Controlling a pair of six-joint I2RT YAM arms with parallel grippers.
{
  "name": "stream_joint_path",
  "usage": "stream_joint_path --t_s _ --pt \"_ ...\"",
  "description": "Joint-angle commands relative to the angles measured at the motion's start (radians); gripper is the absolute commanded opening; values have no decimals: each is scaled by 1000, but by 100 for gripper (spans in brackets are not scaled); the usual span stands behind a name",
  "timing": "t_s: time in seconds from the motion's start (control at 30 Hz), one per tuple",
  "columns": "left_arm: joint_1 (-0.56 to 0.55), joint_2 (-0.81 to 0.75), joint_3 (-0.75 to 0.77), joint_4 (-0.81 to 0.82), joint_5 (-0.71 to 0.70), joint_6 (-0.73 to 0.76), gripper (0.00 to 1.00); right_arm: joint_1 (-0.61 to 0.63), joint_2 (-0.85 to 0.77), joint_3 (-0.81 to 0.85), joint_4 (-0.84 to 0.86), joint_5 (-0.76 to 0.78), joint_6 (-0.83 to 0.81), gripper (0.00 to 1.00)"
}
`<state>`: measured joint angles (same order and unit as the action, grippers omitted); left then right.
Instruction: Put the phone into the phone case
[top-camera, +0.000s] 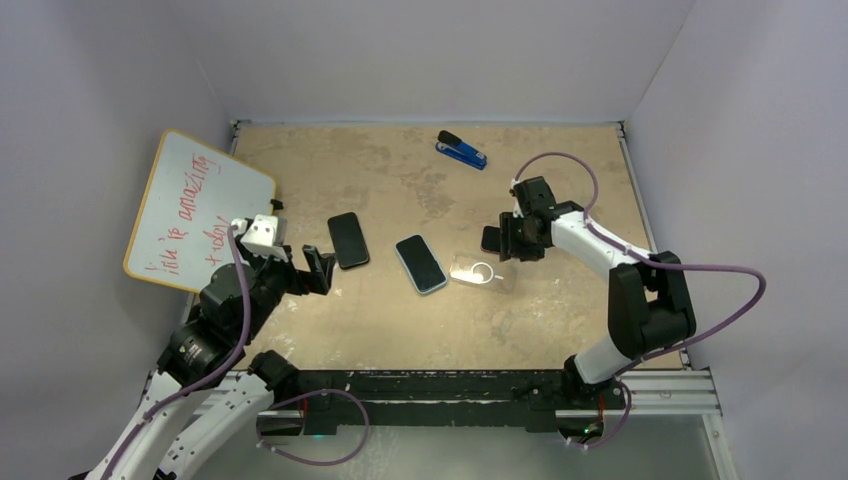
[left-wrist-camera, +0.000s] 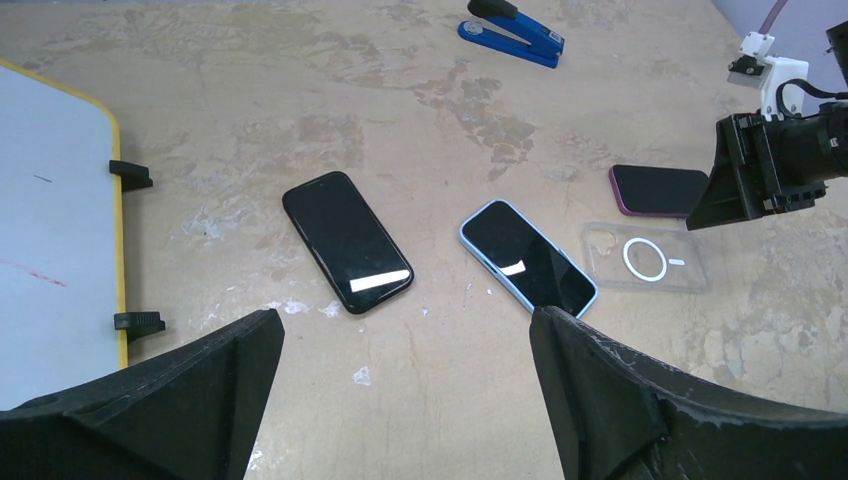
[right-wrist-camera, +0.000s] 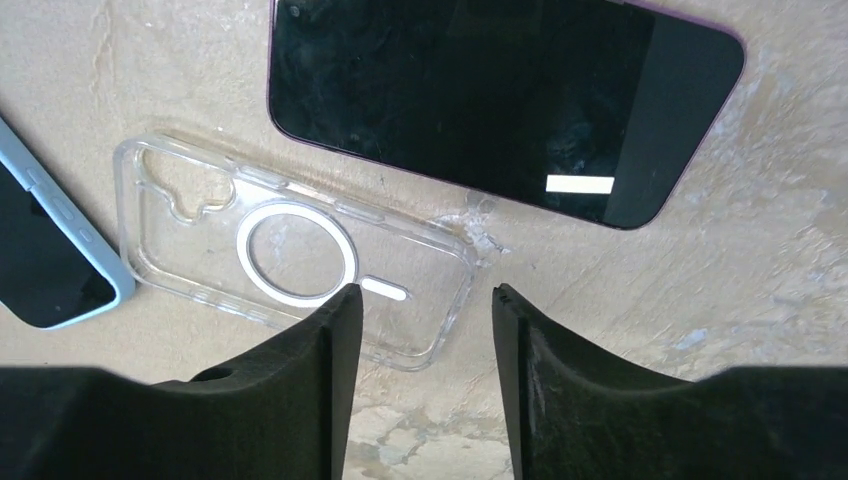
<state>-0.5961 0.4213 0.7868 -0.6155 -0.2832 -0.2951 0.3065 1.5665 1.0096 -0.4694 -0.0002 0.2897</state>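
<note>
Right gripper (right-wrist-camera: 422, 298): jaws part-way apart, clamped on nothing. It hangs low over the near short end of the phone case (right-wrist-camera: 290, 262), and that end's rim shows in the gap between the fingers.

Phone case: clear, ring-marked, lying flat and hollow side up on the surface (top-camera: 400, 330). Its long axis runs crosswise to the gripper's view.

Purple-edged phone (right-wrist-camera: 500, 100): screen up, just beyond the case and roughly parallel to it, a thin strip of surface between them. Judged the likeliest phone for the case, and the right arm is much the nearer.

Blue-cased phone (right-wrist-camera: 45, 260): beside the case's far end.

Left gripper (left-wrist-camera: 405, 315): spread wide and holding nothing, well apart from the case, nearest the black phone (left-wrist-camera: 347, 240).

Also present: stapler (left-wrist-camera: 512, 32), whiteboard (top-camera: 195, 210).
</note>
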Motion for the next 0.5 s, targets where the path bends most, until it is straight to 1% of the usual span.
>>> stream_joint_path --t_s 0.0,0.17,0.27,0.4,0.47 --pt "2 -11 -15 37 12 9 100 0 -33 -40 13 -19 53 50" --pt "1 -11 -15 39 13 10 100 7 -31 -82 52 -3 123 42" --pt "3 -13 -15 39 15 10 100 15 -8 -88 46 54 165 38" --pt "2 -13 -17 39 15 10 100 29 7 -106 55 87 215 33" --pt "2 -14 -17 39 15 10 100 47 19 -103 27 133 243 29"
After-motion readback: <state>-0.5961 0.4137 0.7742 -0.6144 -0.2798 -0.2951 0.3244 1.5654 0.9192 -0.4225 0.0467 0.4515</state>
